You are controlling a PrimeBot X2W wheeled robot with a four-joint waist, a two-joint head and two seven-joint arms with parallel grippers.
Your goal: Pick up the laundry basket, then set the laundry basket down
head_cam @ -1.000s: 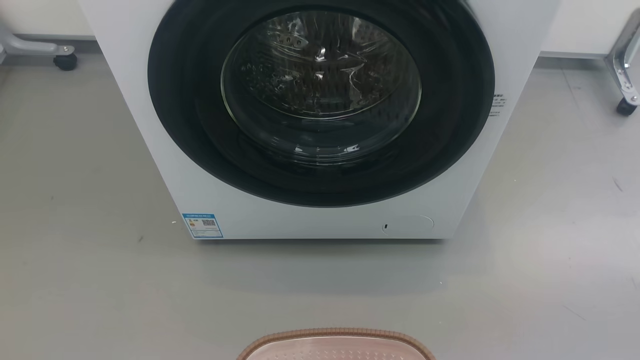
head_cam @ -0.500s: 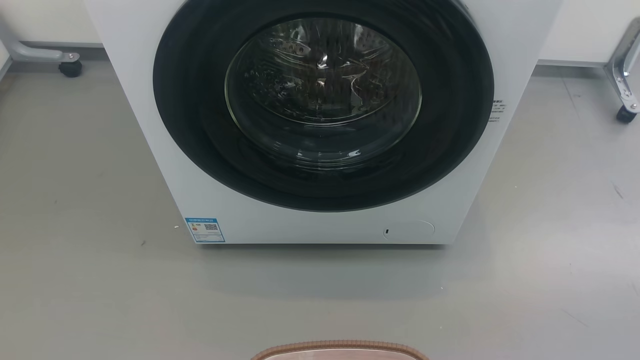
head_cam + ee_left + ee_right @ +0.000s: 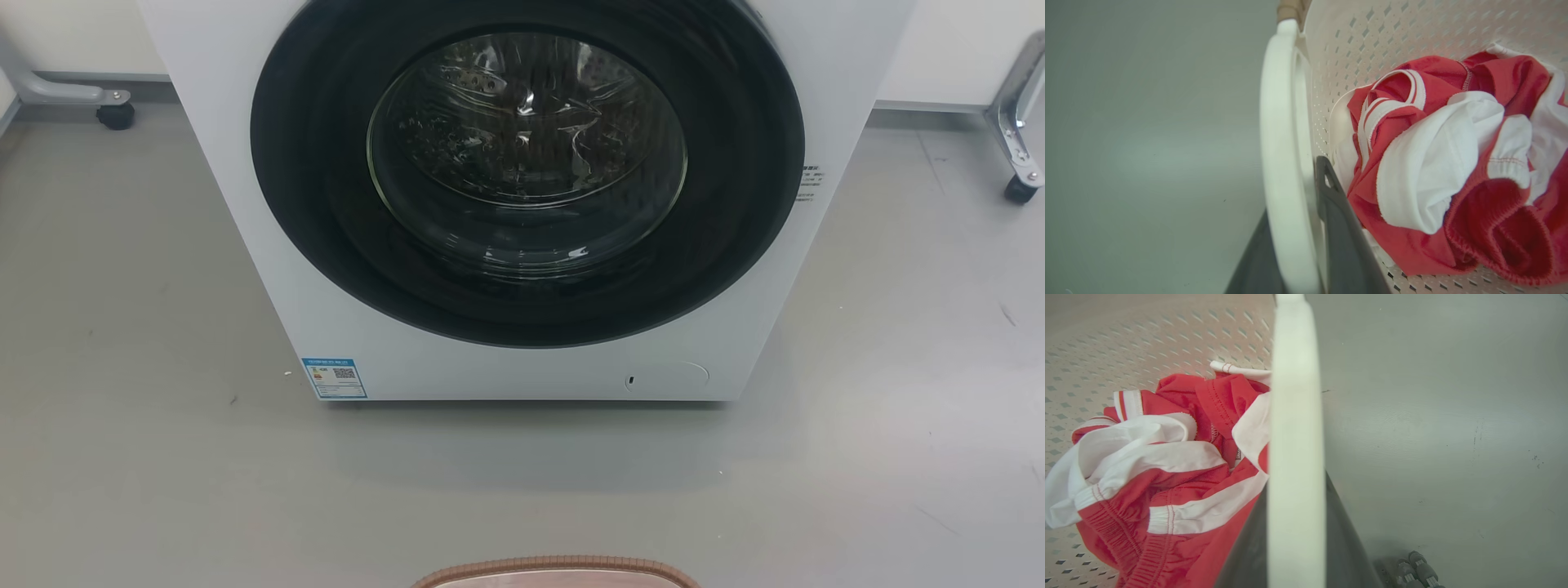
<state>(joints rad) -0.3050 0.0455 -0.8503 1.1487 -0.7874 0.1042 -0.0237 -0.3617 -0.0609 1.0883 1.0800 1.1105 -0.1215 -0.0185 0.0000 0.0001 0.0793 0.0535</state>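
Left gripper [image 3: 1294,196]: our two dark fingers clamp the white side handle [image 3: 1278,122] of the cream perforated plastic laundry basket [image 3: 1372,36].
Right gripper [image 3: 1295,486]: clamped on the basket's opposite white handle [image 3: 1294,396].
Inside the basket: crumpled red-and-white garments [image 3: 1445,163].
Beyond the basket's brown woven-look rim [image 3: 555,565]: grey floor [image 3: 163,457], then a white front-loading washing machine [image 3: 522,367].
We cannot tell whether the basket rests on the floor.

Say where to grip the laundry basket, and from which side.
Take the laundry basket by its white side handles: left handle with the left gripper, right handle with the right gripper, each from its side. Each is a slim bar standing off the wall, so fingers straddle it.
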